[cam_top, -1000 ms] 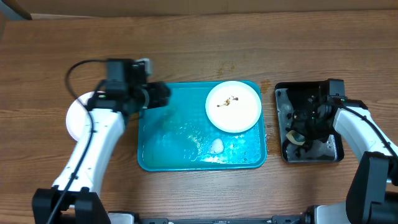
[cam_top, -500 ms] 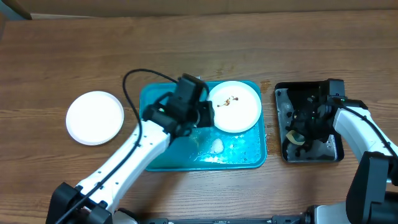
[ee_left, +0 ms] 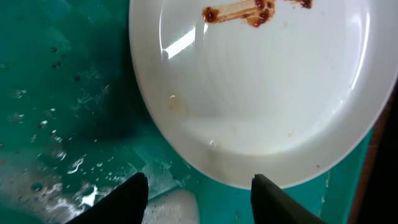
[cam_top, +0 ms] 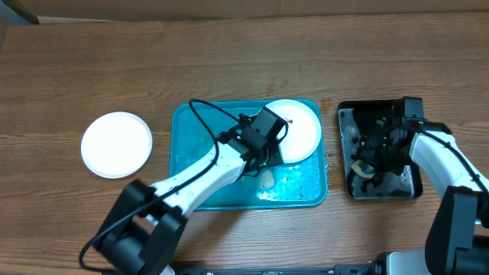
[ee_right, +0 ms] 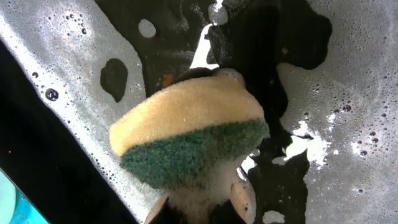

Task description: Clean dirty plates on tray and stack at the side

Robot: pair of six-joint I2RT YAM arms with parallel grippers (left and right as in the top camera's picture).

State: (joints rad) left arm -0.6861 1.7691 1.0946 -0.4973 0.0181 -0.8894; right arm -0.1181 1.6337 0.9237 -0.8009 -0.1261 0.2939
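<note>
**Left arm swinging from the side plate over to the last dirty plate**

Left arm is no longer sitting at the tray's left edge by the side plate; it is now reaching across the blue tray (cam_top: 187, 137) toward its far right corner. That is leaving the clean white plate (cam_top: 116, 144) uncovered on the table, well left of the tray. Whether others are lying under it, cannot tell.

Left gripper (ee_left: 199, 190) is hovering with fingers spread, holding nothing, just at the near rim of the dirty plate (cam_top: 302, 130). This plate is sitting in the tray's right end and showing a brown smear (ee_left: 239, 11) near its centre. A foam blob (cam_top: 266, 179) and suds are lying on the wet tray floor beside it.

Right side is looking unchanged: right gripper (ee_right: 199, 204) is pinching the yellow-green sponge (ee_right: 189, 140) over the soapy black tray (cam_top: 348, 122), off to the tray's right.

Judging by this, one plate is done and this one is coming up for cleaning; the left arm is probably lining up to grip its rim.
</note>
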